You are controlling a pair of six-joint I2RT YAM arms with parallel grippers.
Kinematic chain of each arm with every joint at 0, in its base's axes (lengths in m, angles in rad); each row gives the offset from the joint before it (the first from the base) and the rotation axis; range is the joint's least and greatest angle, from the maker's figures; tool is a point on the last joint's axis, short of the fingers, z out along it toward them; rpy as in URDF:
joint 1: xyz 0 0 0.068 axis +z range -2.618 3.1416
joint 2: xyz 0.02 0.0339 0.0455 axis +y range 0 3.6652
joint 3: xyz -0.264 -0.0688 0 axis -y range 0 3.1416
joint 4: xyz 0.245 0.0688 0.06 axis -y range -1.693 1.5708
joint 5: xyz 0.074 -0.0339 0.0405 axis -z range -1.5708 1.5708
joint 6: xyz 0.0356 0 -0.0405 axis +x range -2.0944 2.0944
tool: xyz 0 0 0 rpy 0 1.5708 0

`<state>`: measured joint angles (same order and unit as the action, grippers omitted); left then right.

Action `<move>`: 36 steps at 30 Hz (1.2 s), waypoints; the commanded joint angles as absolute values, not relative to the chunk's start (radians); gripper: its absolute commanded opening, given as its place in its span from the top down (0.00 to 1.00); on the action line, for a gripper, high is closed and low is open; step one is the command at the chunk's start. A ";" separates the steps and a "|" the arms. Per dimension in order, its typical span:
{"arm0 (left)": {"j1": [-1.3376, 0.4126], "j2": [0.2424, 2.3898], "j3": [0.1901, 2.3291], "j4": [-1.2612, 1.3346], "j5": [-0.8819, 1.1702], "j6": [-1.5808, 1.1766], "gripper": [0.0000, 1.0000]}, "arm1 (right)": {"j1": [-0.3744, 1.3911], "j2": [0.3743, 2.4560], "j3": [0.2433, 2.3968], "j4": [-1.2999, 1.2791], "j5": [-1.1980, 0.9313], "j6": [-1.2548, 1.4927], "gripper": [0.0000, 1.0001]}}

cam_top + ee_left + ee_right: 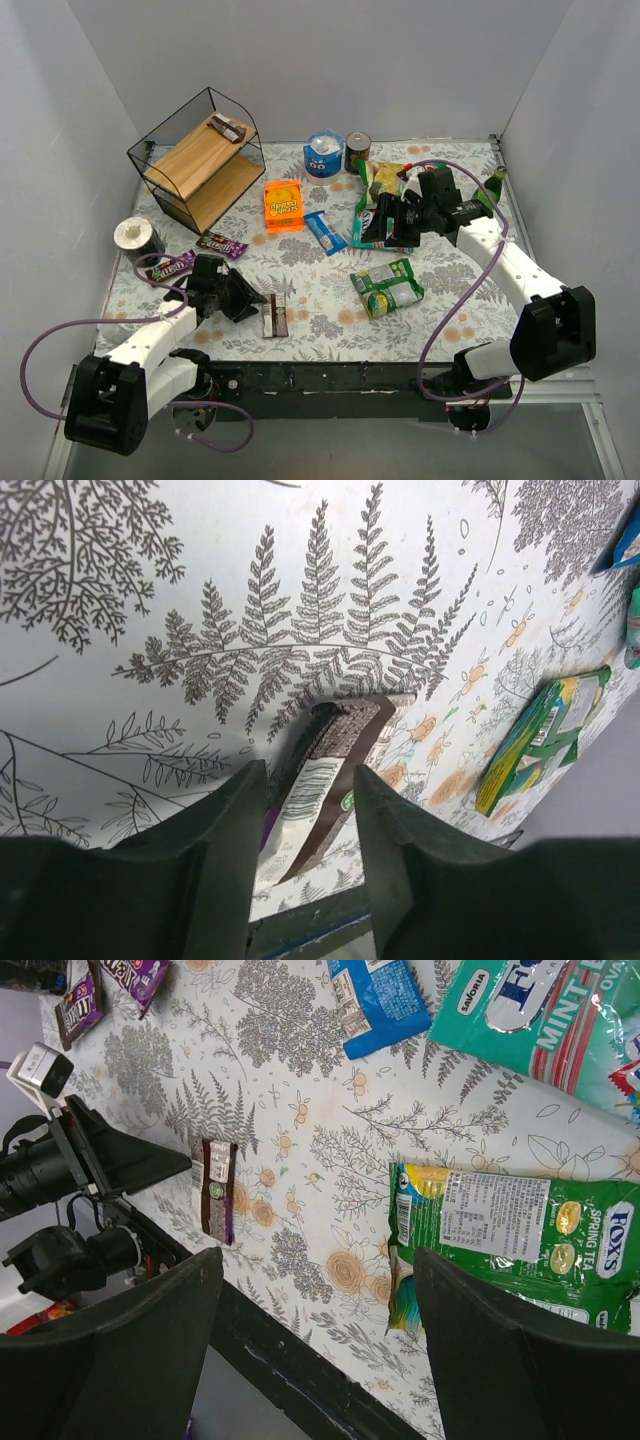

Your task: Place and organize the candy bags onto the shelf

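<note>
Near the front edge of the flowered table (320, 290), the left gripper (305, 780) has its fingers spread and holds nothing; a brown candy bar (335, 750) lies flat on the table just beyond its tips; to the right of it lies a green candy bag (387, 287); farther back, the right gripper (318, 1270) hangs wide apart and empty near a teal bag (372, 225), with a blue bag (324, 232) beside; at the far left stands the shelf (195, 152), with one dark bar (228, 128) on its upper board.
</note>
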<state>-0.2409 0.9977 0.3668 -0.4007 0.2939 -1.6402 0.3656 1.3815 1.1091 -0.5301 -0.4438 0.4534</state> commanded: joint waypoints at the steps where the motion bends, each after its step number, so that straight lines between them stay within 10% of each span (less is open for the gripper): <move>1: -0.250 1.017 0.339 -0.350 0.268 -1.612 0.64 | 0.360 1.325 1.101 -0.525 -0.430 0.451 0.16; 9: -0.299 1.012 0.324 -0.324 0.301 -1.609 0.66 | 0.356 1.308 1.088 -0.525 -0.419 0.454 0.16; 18: -0.313 1.109 0.334 -0.321 0.273 -1.601 1.00 | 0.353 1.310 1.089 -0.525 -0.411 0.459 0.16; 36: -0.314 1.199 0.793 -0.468 0.264 -1.509 1.00 | 0.336 1.289 1.106 -0.532 -0.387 0.466 0.17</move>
<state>-0.3111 1.1553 0.6842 -0.4240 0.2646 -1.5486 0.3462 1.3262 1.0954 -0.5323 -0.3912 0.4660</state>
